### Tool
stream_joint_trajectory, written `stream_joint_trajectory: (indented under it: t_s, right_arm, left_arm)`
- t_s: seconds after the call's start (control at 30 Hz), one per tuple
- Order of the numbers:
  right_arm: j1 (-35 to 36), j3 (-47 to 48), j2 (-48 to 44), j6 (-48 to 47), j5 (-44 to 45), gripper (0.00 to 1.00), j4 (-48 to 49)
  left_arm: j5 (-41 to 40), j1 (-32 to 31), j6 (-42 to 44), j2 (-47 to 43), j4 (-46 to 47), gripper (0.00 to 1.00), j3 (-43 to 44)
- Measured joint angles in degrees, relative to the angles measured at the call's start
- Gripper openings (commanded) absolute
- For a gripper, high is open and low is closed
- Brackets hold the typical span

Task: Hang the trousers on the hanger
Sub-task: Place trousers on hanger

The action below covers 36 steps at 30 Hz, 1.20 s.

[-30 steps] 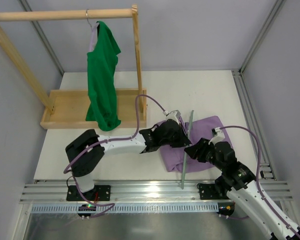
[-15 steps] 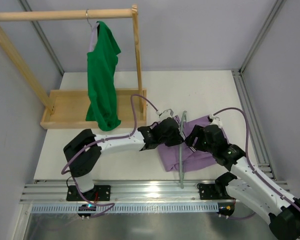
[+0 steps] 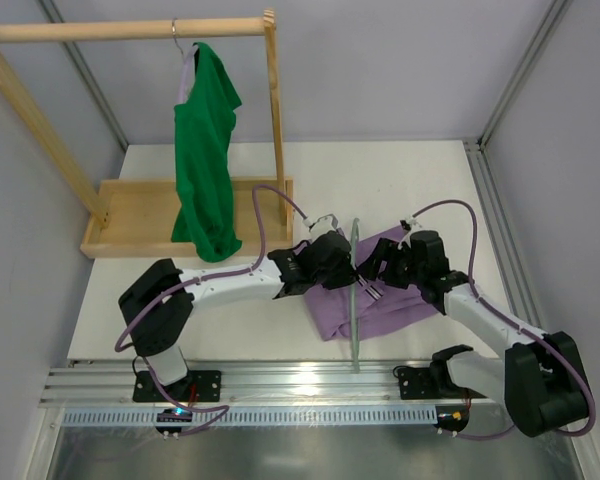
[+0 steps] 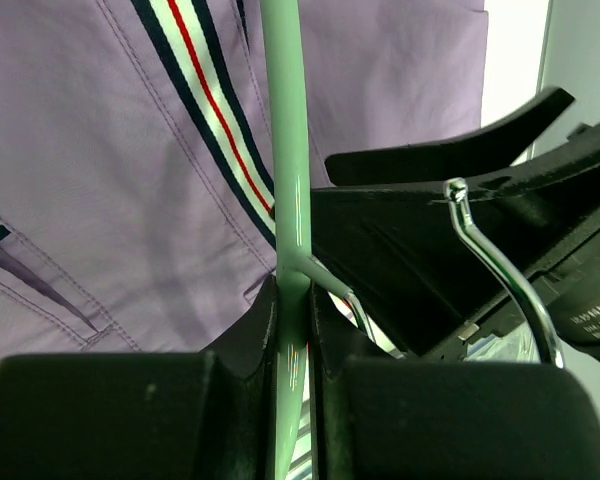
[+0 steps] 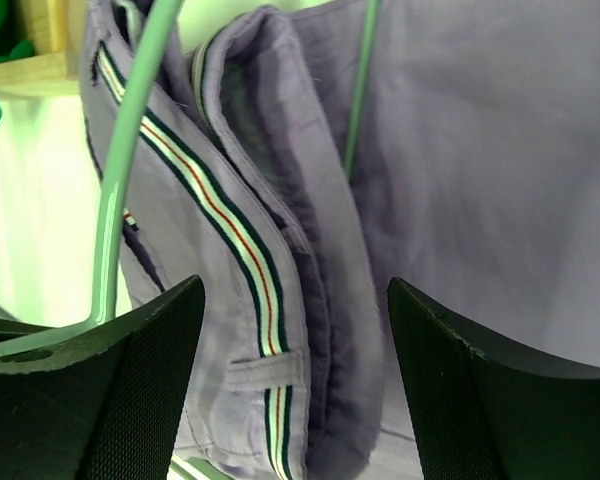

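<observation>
Left claw [image 4: 292, 300] is clenched on the hanger [image 4: 285, 120]. The pale green rod is pinched tight between both fingers, right where a thin metal hook [image 4: 500, 265] branches off. In the top view the left claw [image 3: 346, 268] sits at the left edge of the trousers [image 3: 385, 312], with the hanger [image 3: 354, 300] running from it toward the near bench edge, across the fabric.

Right claw [image 5: 295, 300] is released, with its fingers [image 5: 140, 390] spread wide and gripping nothing. They straddle the folded waistband of the trousers [image 5: 480, 150]. The striped trim runs down between the fingers, and the hanger [image 5: 120, 200] curves past on the left side. From above, the right claw [image 3: 377, 268] sits just beside the left one, facing it over the top of the trousers.

The lilac trousers lie bunched flat on the white bench [image 3: 400, 180], right of centre, partly under both claws. In the left wrist view the trousers [image 4: 100, 150] fill the background behind the rod, striped band showing.

Further out, a green top [image 3: 205, 160] hangs from a wooden rack [image 3: 120, 30] at far left, over its wooden tray base [image 3: 130, 215], well apart from the trousers.
</observation>
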Motion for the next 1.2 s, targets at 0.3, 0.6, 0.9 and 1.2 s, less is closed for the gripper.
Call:
stream_joint_trajectory:
  t_s: [0.3,0.6,0.9,1.2]
  right_arm:
    - [-0.02,-0.87,6.75,-2.03,-5.81,0.72,9.07]
    - [5.88,-4.00,9.05,-2.75,-3.50,0.25,11.54]
    - [7.26,-4.81,-0.98,2.19,4.46,0.04,4.72]
    - [7.39,-3.02,-7.41,7.13,15.74,0.04,-9.07]
  left_arm:
    - [0.79,0.35,0.31,0.04,0.20,0.00,-0.09]
    - [0.98,0.44,0.44,0.07,0.63,0.00,-0.35]
    - [0.31,0.79,-0.52,-0.50,-1.29,0.00,-0.42]
    - [-1.73,1.46,-0.70,-2.32,-4.11,0.00,-0.94]
